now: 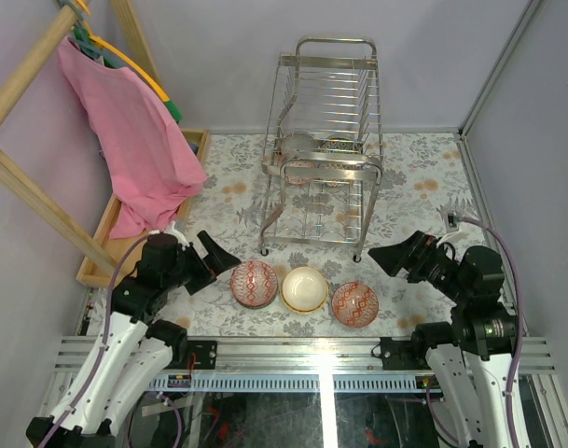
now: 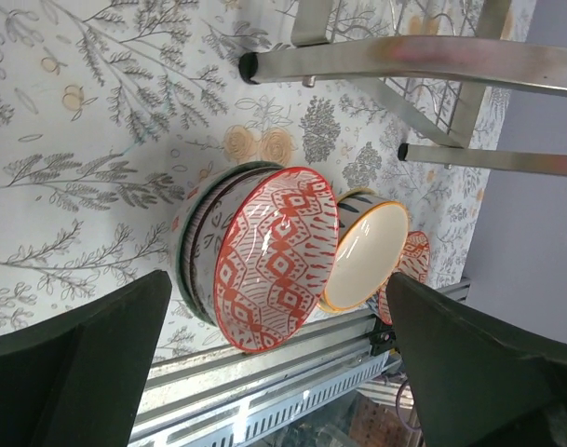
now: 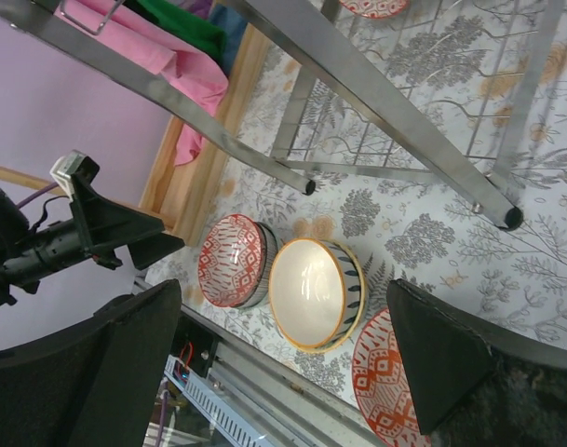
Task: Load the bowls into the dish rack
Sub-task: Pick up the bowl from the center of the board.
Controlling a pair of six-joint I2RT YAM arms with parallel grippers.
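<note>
My left gripper [image 1: 218, 269] and right gripper [image 1: 391, 264] are both wide open, gripping nothing. The small round ceramic bowls [image 1: 304, 288], red-patterned and cream, sit in a row between them on the floral-print table [image 1: 423, 187], just in front of the tall chrome wire dish rack [image 1: 325, 149].

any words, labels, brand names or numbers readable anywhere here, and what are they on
None can be read.
The bowls carry only patterns, the dish rack is bare wire, and the table cloth shows only plants.
A small white piece on the left arm is too small to read.
</note>
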